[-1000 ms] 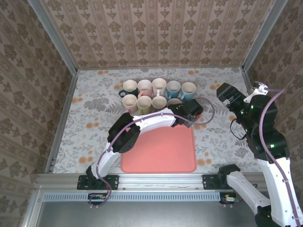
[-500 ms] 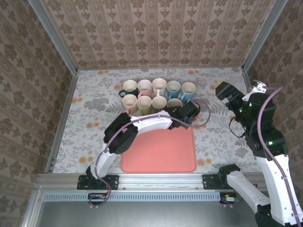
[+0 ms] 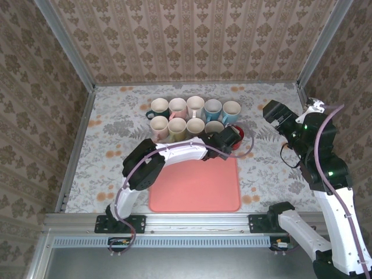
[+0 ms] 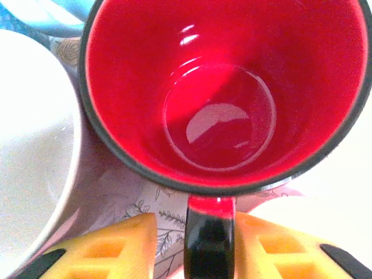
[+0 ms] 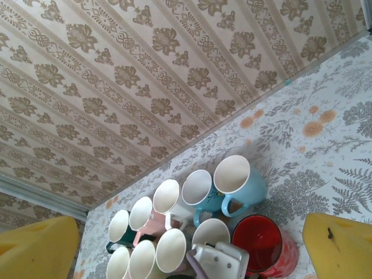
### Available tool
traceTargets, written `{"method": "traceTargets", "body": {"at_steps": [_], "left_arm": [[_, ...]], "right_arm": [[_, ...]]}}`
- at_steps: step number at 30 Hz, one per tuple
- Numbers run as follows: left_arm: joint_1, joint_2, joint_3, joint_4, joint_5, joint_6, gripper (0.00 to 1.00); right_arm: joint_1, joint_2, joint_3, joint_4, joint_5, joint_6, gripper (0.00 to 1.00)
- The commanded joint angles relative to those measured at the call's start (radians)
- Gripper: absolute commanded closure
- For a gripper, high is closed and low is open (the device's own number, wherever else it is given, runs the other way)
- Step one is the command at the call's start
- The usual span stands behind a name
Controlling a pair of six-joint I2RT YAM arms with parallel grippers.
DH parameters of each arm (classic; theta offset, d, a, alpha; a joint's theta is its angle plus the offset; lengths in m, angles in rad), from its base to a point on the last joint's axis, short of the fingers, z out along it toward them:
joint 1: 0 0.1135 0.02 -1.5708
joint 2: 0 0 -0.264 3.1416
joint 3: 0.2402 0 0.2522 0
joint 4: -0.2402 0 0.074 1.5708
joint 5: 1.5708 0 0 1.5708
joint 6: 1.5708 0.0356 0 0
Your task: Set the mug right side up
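Straddling the mug's handle, the left gripper was slightly spread, with a gap at one finger. Mug stood upright, mouth up, at 3 o'clock of the other mugs and 12 o'clock of the tray's right corner. Right gripper was spread wide, at 3 o'clock of the mug.

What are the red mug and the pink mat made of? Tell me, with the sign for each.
The red mug: likely glazed ceramic; glossy, with sharp white highlights inside and a dark rim. The pink mat: probably soft plastic or silicone; flat, matte, uniform colour, rounded corners.
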Motion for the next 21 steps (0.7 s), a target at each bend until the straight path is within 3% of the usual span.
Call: {"method": "traceTargets", "body": {"at_steps": [1, 10, 11, 12, 15, 21], "left_arm": [[-0.01, -0.094, -0.033, 0.046, -0.003, 0.01, 0.59], [-0.009, -0.368, -0.164, 0.116, 0.104, 0.132, 0.46], [0.007, -0.421, -0.205, 0.136, 0.12, 0.126, 0.37], [0.03, -0.477, -0.246, 0.156, 0.15, 0.121, 0.02], [0.097, -0.627, -0.337, 0.146, 0.163, 0.128, 0.0], [0.294, -0.952, -0.562, 0.109, -0.123, 0.082, 0.0]], "right_arm": [[0.005, 0.008, 0.001, 0.02, -0.021, -0.034, 0.0], [0.006, -0.004, -0.074, 0.14, -0.129, -0.16, 0.0], [0.006, -0.007, -0.088, 0.142, -0.102, -0.182, 0.0], [0.005, -0.011, -0.104, 0.142, -0.058, -0.203, 0.0], [0.006, -0.026, -0.161, 0.12, 0.098, -0.234, 0.0], [0.006, -0.097, -0.346, 0.257, 0.19, -0.285, 0.0]]}}
